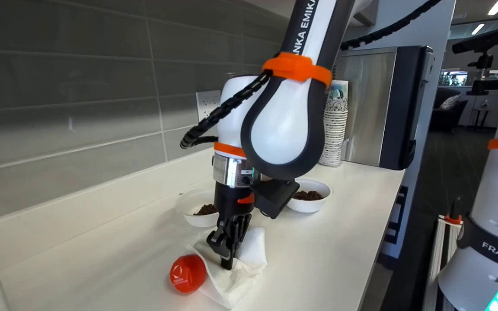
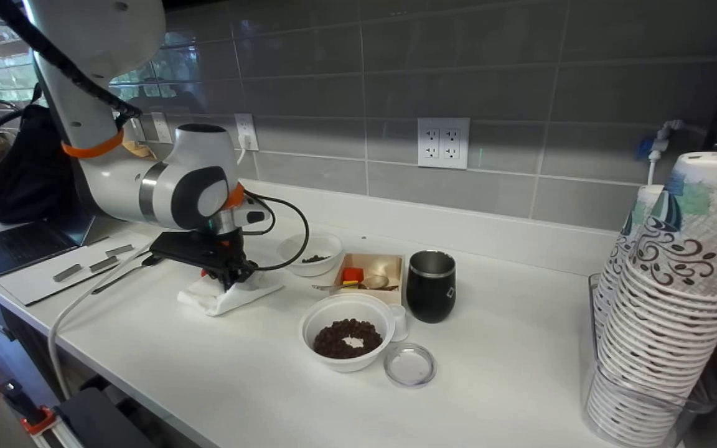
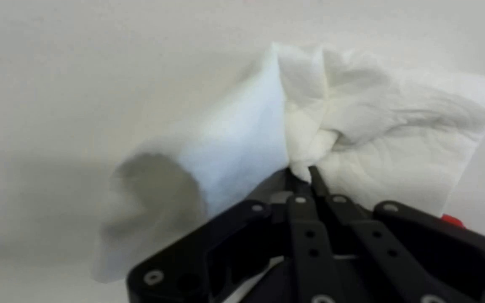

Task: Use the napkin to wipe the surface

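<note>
Napkin [image 2: 224,305]: lies crumpled on the tabletop [image 2: 265,379] at 8 o'clock in an exterior view, clenched by a bunched tuft in the gripper [image 3: 307,179], clear only in the wrist view. Looks grasped and in contact, so ready for strokes or partway through; cannot tell which. Left, by judgement: wiping to a finish. Rightward from the napkin: at 2 o'clock, a white bowl [image 2: 318,269], visible in both exterior views; at 3, a shallow tray [image 2: 388,296], then a black tumbler [image 2: 431,292], absent from an exterior view with the arm [image 1: 281,134] foremost, probably blocked.
</note>
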You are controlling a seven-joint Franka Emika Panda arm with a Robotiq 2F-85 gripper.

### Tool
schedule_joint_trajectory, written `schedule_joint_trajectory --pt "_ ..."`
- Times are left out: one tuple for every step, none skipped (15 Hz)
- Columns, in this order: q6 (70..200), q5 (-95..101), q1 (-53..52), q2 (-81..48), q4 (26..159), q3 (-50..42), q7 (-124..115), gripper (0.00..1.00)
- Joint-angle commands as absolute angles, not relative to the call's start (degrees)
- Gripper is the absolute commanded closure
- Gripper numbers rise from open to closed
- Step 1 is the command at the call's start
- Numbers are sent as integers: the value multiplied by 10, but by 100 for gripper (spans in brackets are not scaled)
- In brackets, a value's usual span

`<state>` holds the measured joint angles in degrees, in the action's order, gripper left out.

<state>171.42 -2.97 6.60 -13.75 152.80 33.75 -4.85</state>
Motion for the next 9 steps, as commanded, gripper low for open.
schedule_joint_trajectory --pt "1584 -62 107 -109 1526 366 -41 99" --pt "1555 -97 58 -83 1532 316 -31 99" --pt "1524 -94 41 -64 1536 290 -50 99" --pt "1496 -77 20 -50 1540 253 -69 99" --pt "1467 -47 -3 -36 1544 216 -97 99" --pt "1461 -4 -20 -32 1548 181 -128 99" --pt "1459 29 -32 -33 1547 156 -146 99" --pt "1464 59 -40 -36 1547 135 -161 99" --pt "1468 90 -47 -36 1548 117 -179 99"
